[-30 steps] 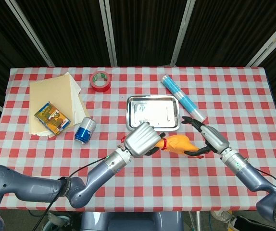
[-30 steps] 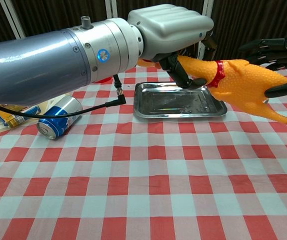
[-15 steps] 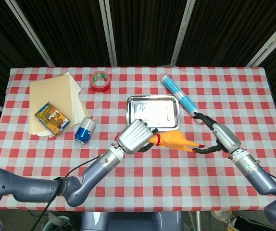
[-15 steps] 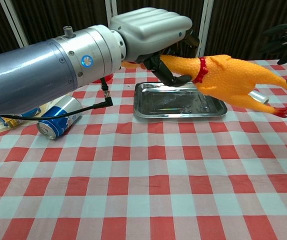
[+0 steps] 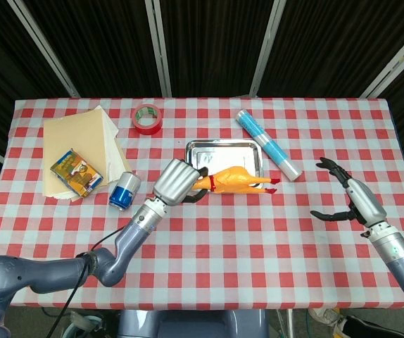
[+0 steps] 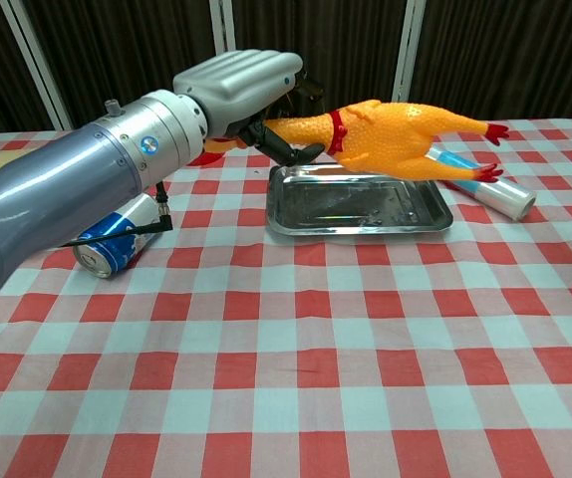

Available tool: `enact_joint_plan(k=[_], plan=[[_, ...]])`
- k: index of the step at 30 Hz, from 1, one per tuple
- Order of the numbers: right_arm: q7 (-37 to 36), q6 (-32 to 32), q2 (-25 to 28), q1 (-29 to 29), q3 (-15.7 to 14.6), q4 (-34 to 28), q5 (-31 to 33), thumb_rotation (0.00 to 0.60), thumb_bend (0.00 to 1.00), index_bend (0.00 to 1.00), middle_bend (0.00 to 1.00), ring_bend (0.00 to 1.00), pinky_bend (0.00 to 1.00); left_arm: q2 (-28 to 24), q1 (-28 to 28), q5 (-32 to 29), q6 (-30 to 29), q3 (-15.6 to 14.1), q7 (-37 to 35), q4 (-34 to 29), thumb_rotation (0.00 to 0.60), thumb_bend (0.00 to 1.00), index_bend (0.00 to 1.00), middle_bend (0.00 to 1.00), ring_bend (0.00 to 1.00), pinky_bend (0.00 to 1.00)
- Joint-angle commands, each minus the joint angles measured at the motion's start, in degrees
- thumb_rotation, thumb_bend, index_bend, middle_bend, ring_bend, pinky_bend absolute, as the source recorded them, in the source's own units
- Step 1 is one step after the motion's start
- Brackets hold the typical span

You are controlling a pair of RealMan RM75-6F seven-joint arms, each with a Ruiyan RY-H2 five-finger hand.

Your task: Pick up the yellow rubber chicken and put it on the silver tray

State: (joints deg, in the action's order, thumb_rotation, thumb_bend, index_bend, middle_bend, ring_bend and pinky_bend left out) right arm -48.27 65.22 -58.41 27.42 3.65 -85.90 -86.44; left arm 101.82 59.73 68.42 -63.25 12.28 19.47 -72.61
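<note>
The yellow rubber chicken (image 5: 234, 178) (image 6: 386, 136) with a red collar hangs in the air over the silver tray (image 5: 209, 156) (image 6: 366, 221), lying roughly level with its red feet to the right. My left hand (image 5: 177, 182) (image 6: 241, 92) grips it by the head and neck at the tray's left side. At the right of the table my right hand (image 5: 350, 199) hovers with its fingers spread and nothing in them; the chest view does not show it.
A blue can (image 5: 124, 191) (image 6: 115, 242) lies left of the tray. A clear blue-printed roll (image 5: 268, 145) (image 6: 485, 185) lies right of it. Red tape (image 5: 146, 117), tan folders (image 5: 82, 144) and a small printed box (image 5: 77, 172) sit at the back left.
My left hand has carried the chicken back from the front of the table to above the tray. My right hand has let go of it and drawn off to the right.
</note>
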Motion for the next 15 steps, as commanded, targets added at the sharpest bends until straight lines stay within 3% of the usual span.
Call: enact_joint_plan(k=[1, 15], plan=[[-0.2, 0.1, 0.1, -0.3, -0.1, 0.2, -0.2, 0.524, 0.17, 0.00, 0.13, 0.09, 0.14, 4.3, 0.2, -1.5, 2.7, 2.1, -4.4, 7.1, 0.600, 0.72, 0.67, 0.72, 0.65, 0.67], [-1.2, 0.8, 1.2, -1.6, 0.0, 0.3, -0.2, 0.524, 0.17, 0.00, 0.13, 0.09, 0.14, 15.2, 4.6, -5.5, 10.6, 7.6, -11.3, 27.3, 0.600, 0.66, 0.64, 0.70, 0.63, 0.66]])
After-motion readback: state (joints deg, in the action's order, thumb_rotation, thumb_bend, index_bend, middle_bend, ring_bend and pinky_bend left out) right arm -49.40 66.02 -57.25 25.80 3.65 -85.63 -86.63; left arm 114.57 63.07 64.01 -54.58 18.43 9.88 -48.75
